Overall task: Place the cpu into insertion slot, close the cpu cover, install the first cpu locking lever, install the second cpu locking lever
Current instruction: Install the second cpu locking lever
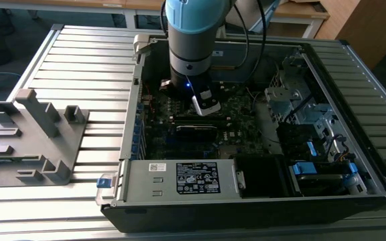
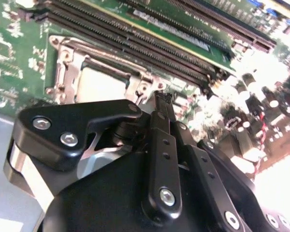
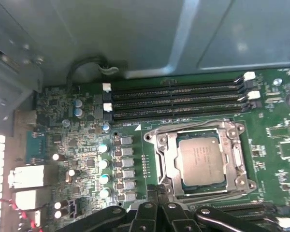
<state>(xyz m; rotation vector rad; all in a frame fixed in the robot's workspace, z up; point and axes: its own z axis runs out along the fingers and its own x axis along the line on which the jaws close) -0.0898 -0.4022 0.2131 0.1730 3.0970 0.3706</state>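
Observation:
The cpu (image 3: 203, 157) lies flat in the insertion slot (image 3: 180, 185) on the green motherboard, its silver-grey top showing through the cut-out of the cpu cover (image 3: 163, 155). The cover lies down over the chip. In the second wrist view the cpu (image 2: 99, 84) and the cover (image 2: 63, 65) sit just beyond the black fingertips (image 2: 162, 104). My gripper (image 3: 158, 197) hangs close to the socket's edge, its fingers together with nothing seen between them. In the exterior view the gripper (image 1: 205, 106) is inside the open computer case (image 1: 132, 125), low over the board.
Long black memory slots (image 3: 176, 101) run beside the socket. Rows of capacitors (image 3: 104, 164) and chokes stand on its other side. The case's metal walls, a drive cage (image 1: 300, 108) and cables surround the board. A grey fixture (image 1: 32, 135) stands on the table at the exterior view's left.

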